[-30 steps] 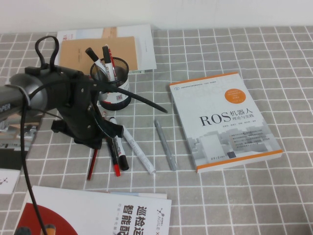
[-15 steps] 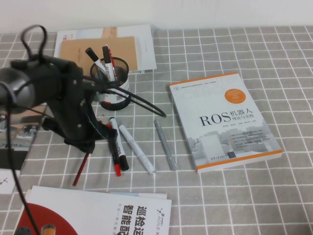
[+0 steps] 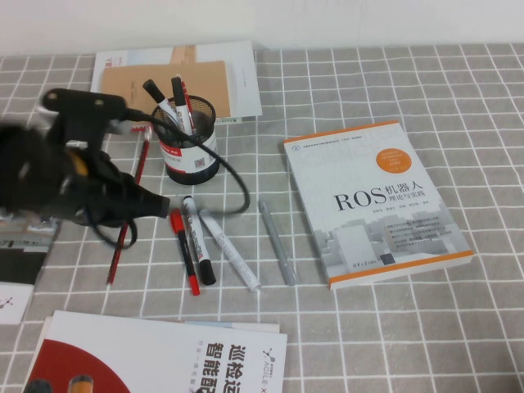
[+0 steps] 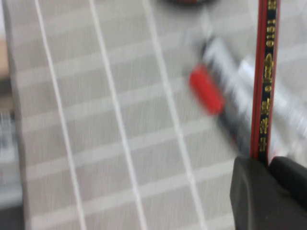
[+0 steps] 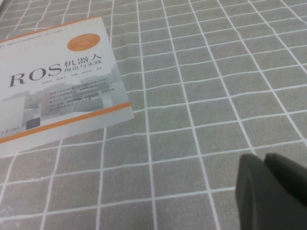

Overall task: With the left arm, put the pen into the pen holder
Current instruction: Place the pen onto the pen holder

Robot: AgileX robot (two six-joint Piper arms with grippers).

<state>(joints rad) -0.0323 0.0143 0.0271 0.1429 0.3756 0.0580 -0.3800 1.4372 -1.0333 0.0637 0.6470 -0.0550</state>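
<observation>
- The pen (image 3: 127, 209) is the long, thin red stick at the left of the scene. It hangs slanted, upper end toward the pen holder, lower end near the cloth. In the left wrist view its lettered shaft (image 4: 265, 81) runs straight out from the pinch point.
- The left gripper (image 3: 123, 209) is closed around the pen's middle section and carries it just left of the pen holder. A mid-shaft grip leaves both ends free, so one tip can likely be tilted over the rim.
- The pen holder (image 3: 185, 139), a black mesh cup with a white and red label band, stands upright near the back of the table. It already contains several markers, so the remaining opening is judged narrow.
- A short red pen (image 3: 183, 250), black-capped white markers (image 3: 198, 240) and a grey pen (image 3: 277, 242) lie loose on the cloth below the holder. None is touched.
- A white ROS book (image 3: 375, 201) lies flat at the right, well apart from the work area.
- The right gripper (image 5: 273, 189) hovers over bare cloth near that book, fingers together, holding nothing; it appears parked.
- The surface is a grey tablecloth (image 3: 409, 327) with a white grid. A plain pale wall closes the back edge.
</observation>
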